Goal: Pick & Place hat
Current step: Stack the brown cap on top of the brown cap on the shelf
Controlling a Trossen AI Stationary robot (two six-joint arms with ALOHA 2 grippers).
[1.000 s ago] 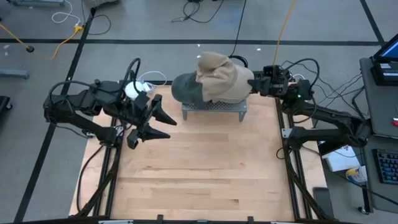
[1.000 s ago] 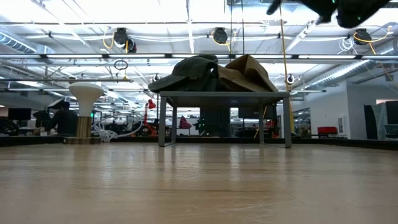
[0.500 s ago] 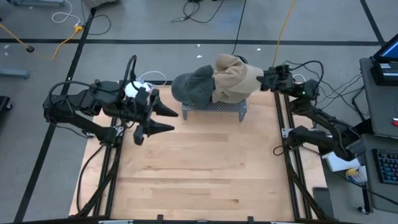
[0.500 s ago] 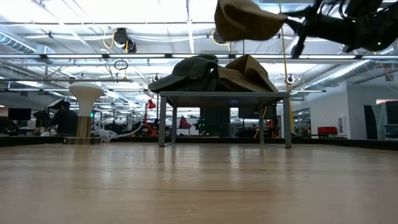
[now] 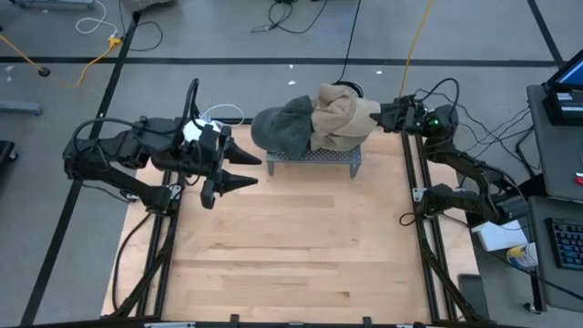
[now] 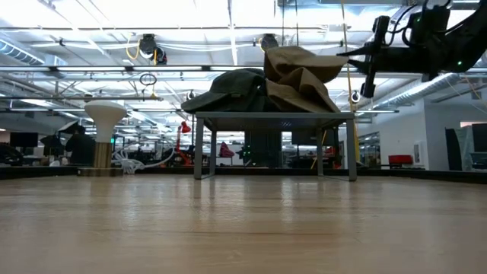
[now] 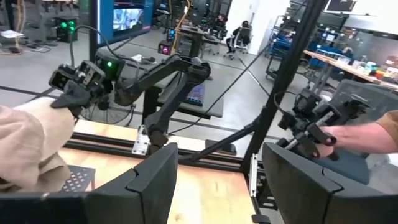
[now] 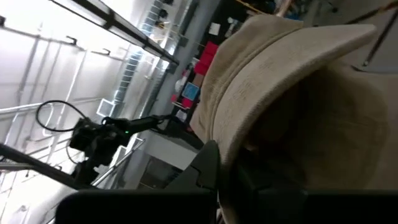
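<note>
Clearly the right gripper (image 5: 383, 116), clamped on the tan hat (image 5: 342, 117) at upper centre-right of the high view, holds it just above the rack (image 5: 312, 157), the hat stretching leftward, while the left gripper (image 5: 248, 169) waits open.

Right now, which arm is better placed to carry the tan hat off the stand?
The right gripper: it is shut on the tan hat above the stand. The left gripper hangs open, apart from it.
</note>
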